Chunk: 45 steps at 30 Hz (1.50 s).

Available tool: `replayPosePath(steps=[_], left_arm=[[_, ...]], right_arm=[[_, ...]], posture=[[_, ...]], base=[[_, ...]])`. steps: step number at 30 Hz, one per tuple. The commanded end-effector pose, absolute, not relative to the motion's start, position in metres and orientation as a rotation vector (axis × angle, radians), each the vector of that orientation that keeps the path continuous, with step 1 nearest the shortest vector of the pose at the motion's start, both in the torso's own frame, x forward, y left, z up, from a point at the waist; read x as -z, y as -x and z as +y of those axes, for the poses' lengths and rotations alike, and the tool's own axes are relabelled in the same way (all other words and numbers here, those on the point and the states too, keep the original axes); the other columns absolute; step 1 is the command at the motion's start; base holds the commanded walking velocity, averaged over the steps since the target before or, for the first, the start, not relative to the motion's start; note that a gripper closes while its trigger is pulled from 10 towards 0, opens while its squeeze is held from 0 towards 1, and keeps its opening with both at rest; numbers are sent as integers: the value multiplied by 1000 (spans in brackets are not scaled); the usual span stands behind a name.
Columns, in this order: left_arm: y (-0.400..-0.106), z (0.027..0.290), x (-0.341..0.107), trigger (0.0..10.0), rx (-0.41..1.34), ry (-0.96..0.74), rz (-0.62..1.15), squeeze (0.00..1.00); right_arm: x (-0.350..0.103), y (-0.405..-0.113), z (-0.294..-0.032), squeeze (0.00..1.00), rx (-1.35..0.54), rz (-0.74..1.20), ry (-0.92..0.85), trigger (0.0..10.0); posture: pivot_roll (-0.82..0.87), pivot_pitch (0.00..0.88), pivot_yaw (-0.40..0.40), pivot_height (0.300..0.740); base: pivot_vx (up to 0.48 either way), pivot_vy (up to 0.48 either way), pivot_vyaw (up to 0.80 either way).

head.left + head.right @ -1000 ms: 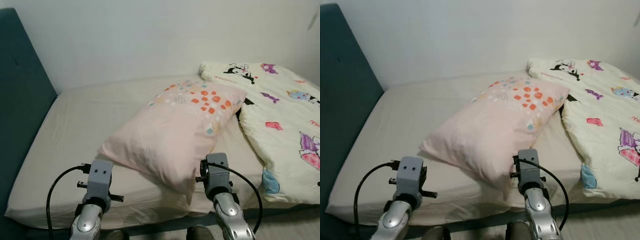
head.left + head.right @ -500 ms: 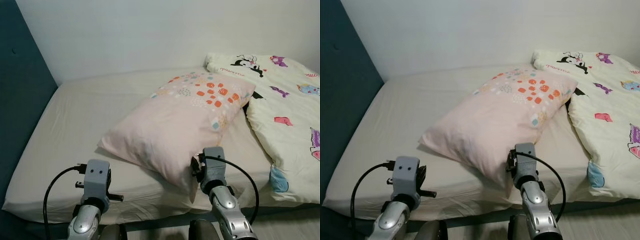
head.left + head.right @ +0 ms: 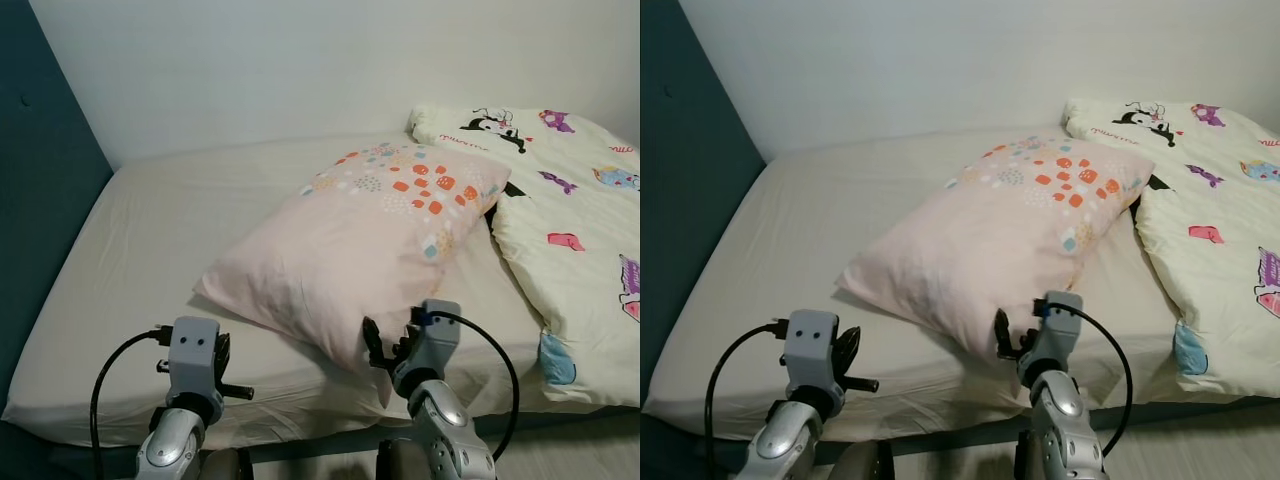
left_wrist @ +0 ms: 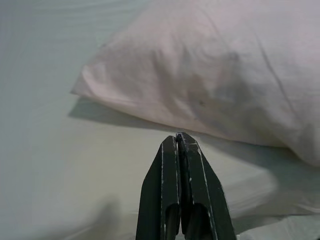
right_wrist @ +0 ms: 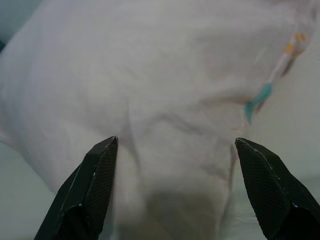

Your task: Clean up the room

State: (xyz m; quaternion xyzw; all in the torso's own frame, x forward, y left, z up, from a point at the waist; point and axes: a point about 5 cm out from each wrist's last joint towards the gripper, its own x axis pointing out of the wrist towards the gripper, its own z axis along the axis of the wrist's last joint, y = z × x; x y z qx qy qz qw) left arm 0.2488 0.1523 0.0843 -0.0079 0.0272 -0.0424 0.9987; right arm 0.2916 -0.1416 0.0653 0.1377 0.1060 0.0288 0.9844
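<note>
Because the one pink pillow (image 3: 355,255) lies slantwise mid-bed, away from the teal headboard (image 3: 40,200), the right gripper (image 5: 175,150) is spread wide at its near corner, probably to seize and shift it, though contact is unclear. The left gripper (image 4: 180,142) hovers just short of the pillow, fingers pressed together. One cartoon-print quilt (image 3: 570,210) lies spread out beside the pillow on the sheet (image 3: 150,260).
</note>
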Motion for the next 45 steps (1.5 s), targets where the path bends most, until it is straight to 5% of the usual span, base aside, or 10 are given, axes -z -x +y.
replayPosePath(steps=[1, 3, 4, 18, 27, 34, 36, 37, 38, 45], left_arm=[[-247, 151, -85, 10000, 95, 27, 44, 0], [-247, 151, -85, 10000, 96, 26, 44, 0], [-249, 151, -85, 10000, 94, 26, 41, 0], [-254, 158, -88, 10000, 48, -16, 16, 0], [-256, 159, -90, 10000, 35, -36, 1, 0], [-258, 158, -91, 10000, 35, -39, -5, 0], [-258, 158, -91, 10000, 35, -39, -5, 0], [-258, 158, -90, 10000, 36, -40, -6, 0], [-258, 158, -91, 10000, 34, -40, -6, 0], [-259, 158, -91, 10000, 27, -42, -9, 0]], right_arm=[[-57, -290, -146, 1000, -33, 258, -281, 10000], [-56, -292, -148, 1000, -30, 266, -271, 10000], [-56, -297, -151, 0, -39, 280, -252, 10000], [-39, -312, -149, 0, -175, 420, -266, 10000], [-34, -313, -144, 0, -244, 495, -692, 10000], [-33, -315, -154, 0, -223, 487, -619, 10000], [-33, -315, -154, 0, -225, 490, -604, 8353], [-33, -315, -155, 0, -226, 493, -588, 1098], [-33, -316, -155, 0, -229, 496, -576, 0], [-33, -317, -157, 0, -246, 516, -532, 0]], posture=[[27, 139, -2, 599], [27, 139, -2, 599], [28, 135, -1, 599], [33, 123, -11, 599], [35, 112, -9, 599], [30, 108, -4, 599], [30, 108, -4, 599], [30, 109, -4, 599], [30, 109, -4, 599], [28, 110, -7, 599]], base=[[0, 0, 0], [0, 0, 0], [0, 0, 0], [0, 0, 0], [0, 0, 0], [0, 0, 0], [0, 0, 0], [0, 0, 0], [0, 0, 0], [0, 0, 0]])
